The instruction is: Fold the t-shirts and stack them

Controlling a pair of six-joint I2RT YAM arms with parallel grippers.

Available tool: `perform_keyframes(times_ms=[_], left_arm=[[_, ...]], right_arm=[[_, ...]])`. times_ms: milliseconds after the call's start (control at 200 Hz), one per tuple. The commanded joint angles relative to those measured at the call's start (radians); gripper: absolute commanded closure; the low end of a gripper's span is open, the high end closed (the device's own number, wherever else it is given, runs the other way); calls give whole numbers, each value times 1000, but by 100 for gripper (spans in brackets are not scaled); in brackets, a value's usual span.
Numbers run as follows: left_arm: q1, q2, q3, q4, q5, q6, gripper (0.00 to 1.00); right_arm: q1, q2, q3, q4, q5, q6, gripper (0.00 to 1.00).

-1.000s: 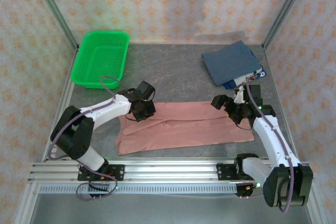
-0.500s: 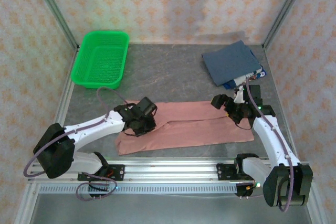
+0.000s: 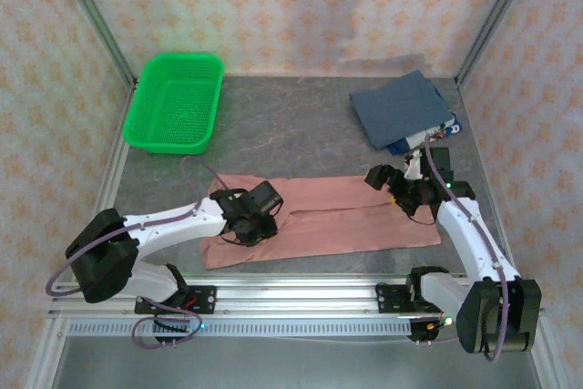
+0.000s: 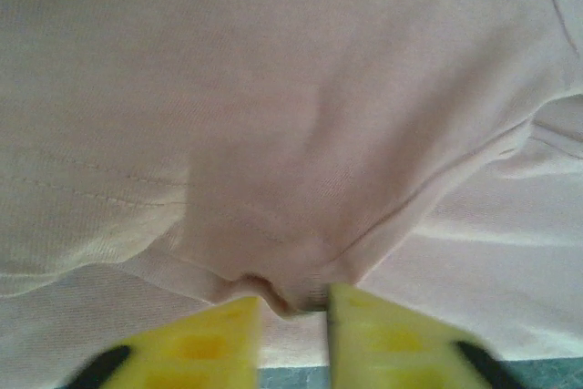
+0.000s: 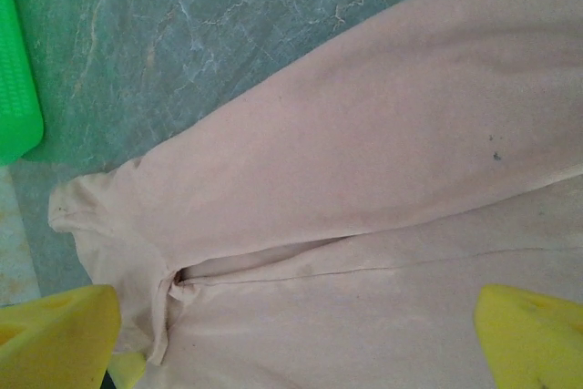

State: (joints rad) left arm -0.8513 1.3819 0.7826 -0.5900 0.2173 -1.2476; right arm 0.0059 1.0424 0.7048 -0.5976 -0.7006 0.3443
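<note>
pink t-shirt: long axis runs left-right along near edge of table | your left hand lets go of cloth near its left end | your right hand, released, hovers at right end

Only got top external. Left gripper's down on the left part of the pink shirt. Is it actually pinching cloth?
Observer: No. Left wrist view: the left gripper has a ridge of the salmon-pink cloth t-shirt loose at the tips of its opening yellow fingers.
Operator: Right gripper?
Observer: Right wrist view: the right gripper is wide open above the shirt, gripping nothing.
Operator: Cloth clean there?
Observer: One small dark speck on it.
</note>
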Motion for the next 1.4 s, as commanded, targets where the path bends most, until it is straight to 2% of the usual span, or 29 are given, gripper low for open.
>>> perform_keyframes(times_ms=[0, 125, 245, 410, 555, 600, 776, 881, 966, 1051, 1201, 1396], left_arm=[[-20, -7, 25, -24, -12, 15, 55], [-20, -45, 146, -34, 5, 125, 36], [12, -44, 282, -113, -32, 219, 29], [145, -44, 228, -67, -27, 218, 29], [232, -20, 172, -24, -80, 252, 29], [246, -12, 147, 9, -89, 253, 29], [256, 22, 54, 59, -135, 237, 29], [263, 6, -35, 104, -162, 196, 30], [265, -13, -100, 124, -186, 178, 30], [265, -36, -167, 152, -191, 165, 30], [267, -79, -252, 170, -205, 155, 30], [266, -110, -296, 193, -196, 155, 30]], right_arm=[[4, 10, -3, 16, -2, 0, 1], [4, 17, 11, 1, 17, -8, 1], [3, 19, 21, 7, 41, -1, 1], [3, 29, 28, 23, 65, 28, 1], [4, 86, 79, -59, 235, 22, 1], [3, 114, 98, -78, 298, 21, 0], [-4, 225, 159, -37, 394, 27, 6], [-45, 270, 185, -6, 406, 53, 10], [-100, 326, 216, -31, 418, 67, 16], [-160, 362, 219, 8, 361, 86, 23], [-175, 420, 247, 103, 303, 86, 33], [-175, 553, 300, 122, 263, 64, 65]])
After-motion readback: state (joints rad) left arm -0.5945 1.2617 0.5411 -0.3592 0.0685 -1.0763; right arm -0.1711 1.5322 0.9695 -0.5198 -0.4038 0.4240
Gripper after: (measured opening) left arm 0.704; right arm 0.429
